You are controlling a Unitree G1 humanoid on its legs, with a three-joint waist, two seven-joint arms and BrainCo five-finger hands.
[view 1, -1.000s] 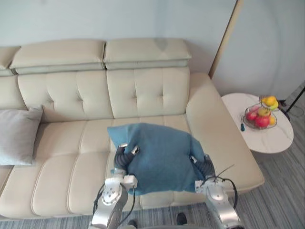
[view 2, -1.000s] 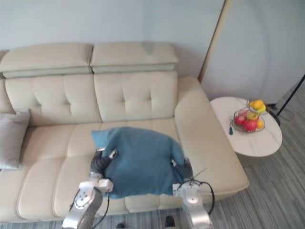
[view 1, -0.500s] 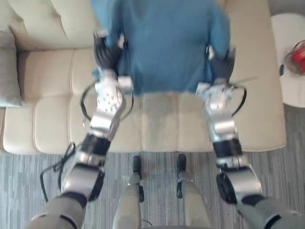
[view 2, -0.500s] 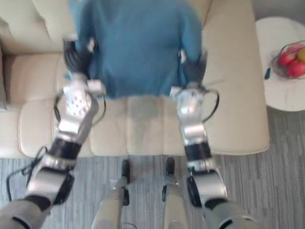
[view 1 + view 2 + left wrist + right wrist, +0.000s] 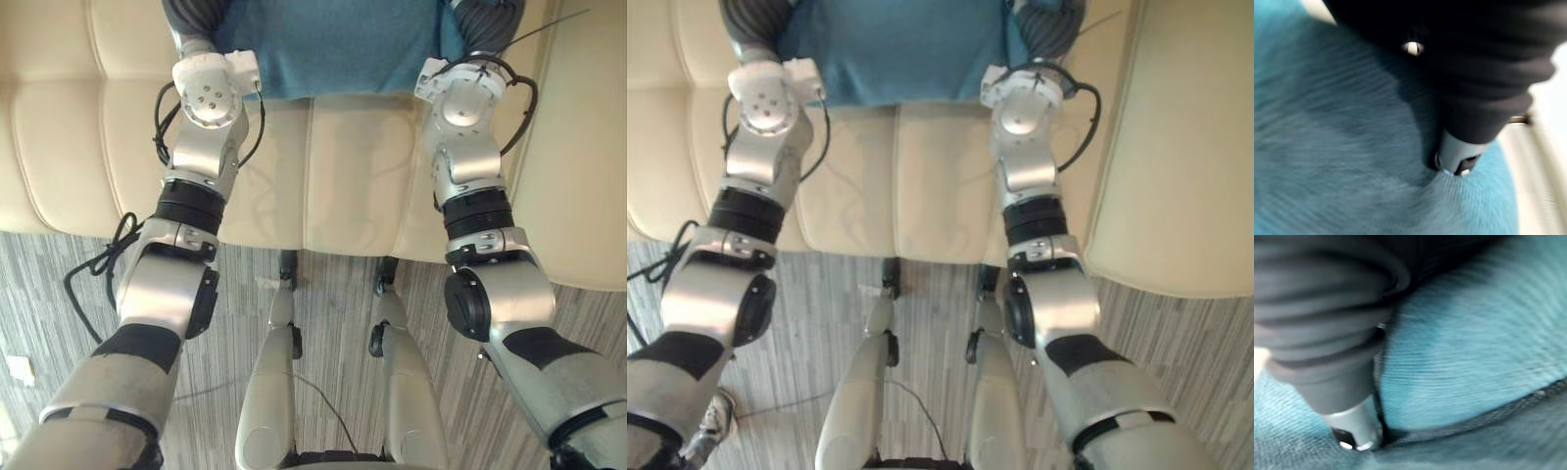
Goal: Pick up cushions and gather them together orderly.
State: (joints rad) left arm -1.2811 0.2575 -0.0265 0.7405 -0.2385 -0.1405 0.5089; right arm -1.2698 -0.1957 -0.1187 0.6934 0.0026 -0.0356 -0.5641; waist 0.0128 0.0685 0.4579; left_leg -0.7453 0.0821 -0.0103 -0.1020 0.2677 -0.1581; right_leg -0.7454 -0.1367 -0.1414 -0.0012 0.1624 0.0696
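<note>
The blue cushion (image 5: 338, 44) sits at the top centre of the frame over the sofa (image 5: 353, 166) seat, clamped between the left hand (image 5: 194, 14) at upper left and the right hand (image 5: 485, 14) at upper right. Each wrist view shows a fingertip sunk into the cloth. It looks light, soft and floppy, so opposite side edges near the seams seem the best hold.

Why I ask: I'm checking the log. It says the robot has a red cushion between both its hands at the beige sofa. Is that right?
Not quite: the cushion is blue, not red. The left eye view shows the blue cushion between the left hand and the right hand at the beige sofa. The rest of the log line stands.
</note>
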